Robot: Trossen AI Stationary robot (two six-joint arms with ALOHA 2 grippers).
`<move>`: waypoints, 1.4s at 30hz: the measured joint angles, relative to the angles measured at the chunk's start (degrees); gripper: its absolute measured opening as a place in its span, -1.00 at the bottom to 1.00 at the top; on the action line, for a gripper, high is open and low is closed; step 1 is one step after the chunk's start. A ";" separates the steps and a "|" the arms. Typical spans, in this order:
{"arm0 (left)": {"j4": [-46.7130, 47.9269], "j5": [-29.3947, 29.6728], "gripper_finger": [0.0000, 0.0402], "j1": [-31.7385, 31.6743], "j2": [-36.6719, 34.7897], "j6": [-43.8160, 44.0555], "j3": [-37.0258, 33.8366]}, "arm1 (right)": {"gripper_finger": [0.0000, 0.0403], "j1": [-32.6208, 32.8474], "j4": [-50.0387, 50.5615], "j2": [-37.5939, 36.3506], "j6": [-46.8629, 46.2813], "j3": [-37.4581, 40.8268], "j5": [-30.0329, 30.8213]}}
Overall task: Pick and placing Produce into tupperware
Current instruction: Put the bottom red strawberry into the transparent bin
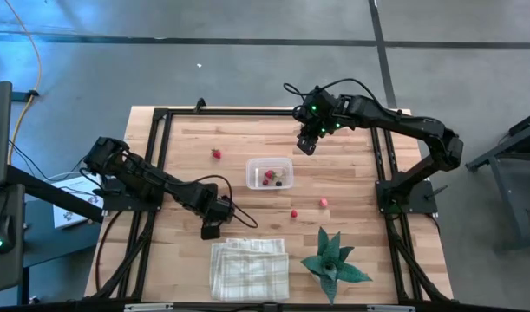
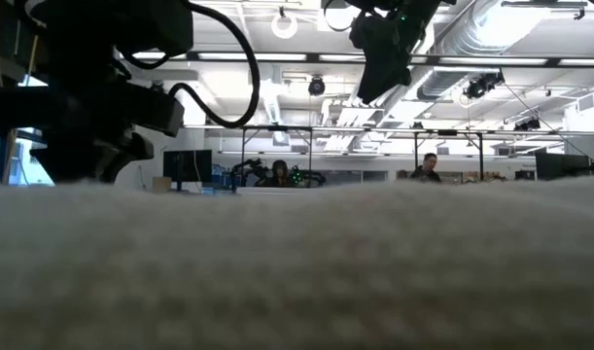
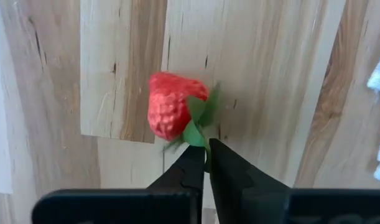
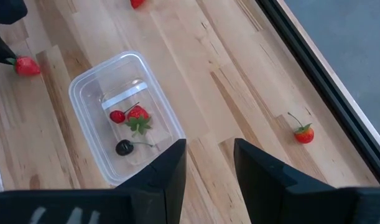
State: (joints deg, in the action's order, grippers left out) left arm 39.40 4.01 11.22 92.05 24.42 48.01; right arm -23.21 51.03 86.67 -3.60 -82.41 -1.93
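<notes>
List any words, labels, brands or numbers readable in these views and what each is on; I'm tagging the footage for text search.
None can be read.
The tupperware, the strawberry at the left gripper, the wooden table and the checked cloth show no writing.
The room's monitors in the low view are too small and blurred to read.

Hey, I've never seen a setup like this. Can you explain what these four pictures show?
Two robot arms work at a wooden table. One picture looks down from above, one looks level across the tabletop, and two come from cameras on the arms' wrists. On the table lie a clear container with a few pieces of produce inside, loose strawberries, a folded cloth and a green plant. The left end effector is shut, pinching one strawberry by its leaves. The right end effector hangs open near the container, holding nothing.
</notes>
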 joint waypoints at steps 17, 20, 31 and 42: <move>3.20 7.80 -0.99 -16.22 -0.05 -14.27 22.02 | -0.37 0.01 7.69 -0.20 -0.46 -4.85 1.43; 1.35 7.82 -1.00 -20.56 -0.11 -16.89 24.84 | -0.37 0.01 11.20 -0.25 -0.46 -9.27 4.19; -1.37 4.33 -1.00 -26.43 4.35 -19.81 25.31 | -0.37 0.01 22.86 -0.26 -3.08 -23.84 9.33; -3.01 1.55 -1.00 -24.70 13.83 -23.89 25.32 | -0.37 0.03 24.59 -0.21 -7.53 -23.60 10.60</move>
State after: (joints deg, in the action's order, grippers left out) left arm 36.39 5.56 -13.47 105.88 0.53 73.33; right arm -23.19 75.62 86.47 -11.13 -106.01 8.67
